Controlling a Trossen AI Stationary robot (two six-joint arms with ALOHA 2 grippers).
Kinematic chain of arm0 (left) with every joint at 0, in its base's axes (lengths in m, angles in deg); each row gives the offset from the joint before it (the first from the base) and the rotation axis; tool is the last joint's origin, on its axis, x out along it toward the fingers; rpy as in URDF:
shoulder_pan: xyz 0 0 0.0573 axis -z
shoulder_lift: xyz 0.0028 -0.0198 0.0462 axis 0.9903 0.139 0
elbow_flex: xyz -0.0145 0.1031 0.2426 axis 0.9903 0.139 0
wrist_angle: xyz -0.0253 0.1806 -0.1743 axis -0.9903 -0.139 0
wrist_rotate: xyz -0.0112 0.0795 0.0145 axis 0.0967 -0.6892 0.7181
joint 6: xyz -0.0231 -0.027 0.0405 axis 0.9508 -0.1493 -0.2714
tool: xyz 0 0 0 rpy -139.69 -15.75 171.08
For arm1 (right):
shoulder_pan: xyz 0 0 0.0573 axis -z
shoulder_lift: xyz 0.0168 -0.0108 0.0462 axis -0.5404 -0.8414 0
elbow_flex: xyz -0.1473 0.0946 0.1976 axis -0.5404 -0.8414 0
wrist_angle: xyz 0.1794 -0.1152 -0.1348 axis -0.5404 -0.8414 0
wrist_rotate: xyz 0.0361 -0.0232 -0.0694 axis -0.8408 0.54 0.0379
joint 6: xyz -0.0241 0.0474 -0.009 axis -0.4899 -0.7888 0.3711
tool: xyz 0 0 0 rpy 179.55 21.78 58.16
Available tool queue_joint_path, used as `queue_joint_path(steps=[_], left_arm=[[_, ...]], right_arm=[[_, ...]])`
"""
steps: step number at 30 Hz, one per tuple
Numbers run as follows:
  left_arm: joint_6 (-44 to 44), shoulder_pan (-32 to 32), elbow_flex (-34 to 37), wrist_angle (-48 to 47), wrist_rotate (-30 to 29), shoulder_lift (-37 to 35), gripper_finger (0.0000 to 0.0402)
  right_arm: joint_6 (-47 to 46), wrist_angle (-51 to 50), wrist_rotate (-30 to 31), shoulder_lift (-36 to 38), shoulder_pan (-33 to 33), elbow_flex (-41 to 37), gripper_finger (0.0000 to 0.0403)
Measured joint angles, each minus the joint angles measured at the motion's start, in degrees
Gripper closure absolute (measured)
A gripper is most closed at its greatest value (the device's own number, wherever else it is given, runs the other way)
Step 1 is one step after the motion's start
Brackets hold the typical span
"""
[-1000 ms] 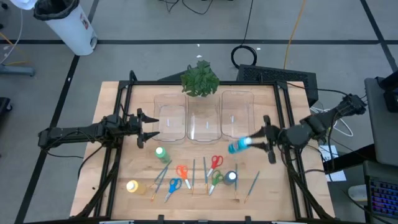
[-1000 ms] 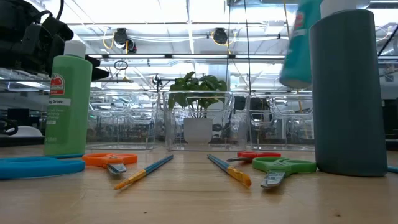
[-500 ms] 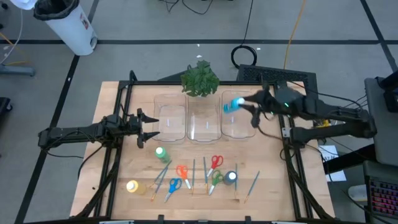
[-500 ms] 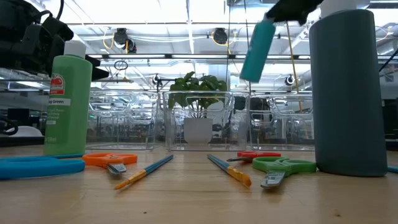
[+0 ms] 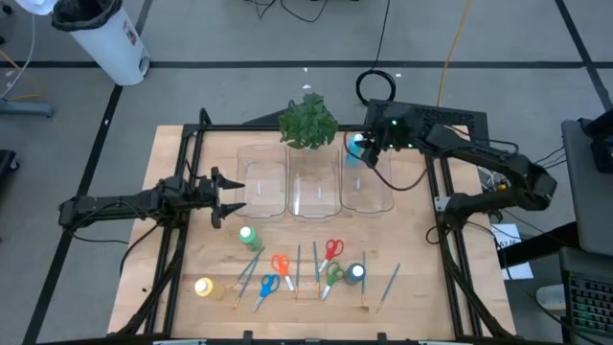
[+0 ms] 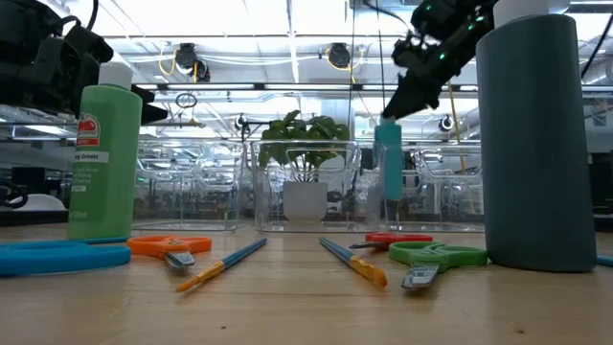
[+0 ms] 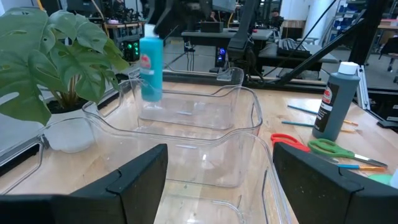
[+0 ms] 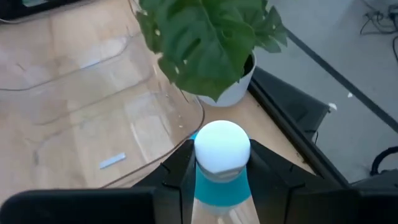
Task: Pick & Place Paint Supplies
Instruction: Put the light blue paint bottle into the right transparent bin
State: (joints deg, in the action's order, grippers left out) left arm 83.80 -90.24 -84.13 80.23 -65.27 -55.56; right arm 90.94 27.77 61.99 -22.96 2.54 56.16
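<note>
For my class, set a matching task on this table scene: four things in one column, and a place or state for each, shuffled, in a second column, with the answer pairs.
Things:
1. light blue bottle
2. green bottle
3. left gripper
4. plant

Places or states:
A. open, waiting at the table's left side
B. behind the middle bin
C. held by the right gripper over the right bin
D. standing on the table in front of the left bin

Pairs: 1-C, 2-D, 3-A, 4-B
</note>
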Motion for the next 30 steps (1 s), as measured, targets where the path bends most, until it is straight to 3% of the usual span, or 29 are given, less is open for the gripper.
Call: queue_joint_path(steps=[15, 23, 30], left_arm=[[0.0, 0.0, 0.0, 0.0, 0.0, 0.0, 0.0107], [0.0, 0.0, 0.0, 0.0, 0.0, 0.0, 0.0107], [0.0, 0.0, 0.0, 0.0, 0.0, 0.0, 0.0107]], right_arm=[[0.1, 3.8, 0.3, -7.1, 0.0, 0.0, 0.03], [0.1, 3.8, 0.4, -7.0, 0.0, 0.0, 0.021], [0.2, 3.2, 0.4, -5.9, -0.1, 0.0, 0.0171]])
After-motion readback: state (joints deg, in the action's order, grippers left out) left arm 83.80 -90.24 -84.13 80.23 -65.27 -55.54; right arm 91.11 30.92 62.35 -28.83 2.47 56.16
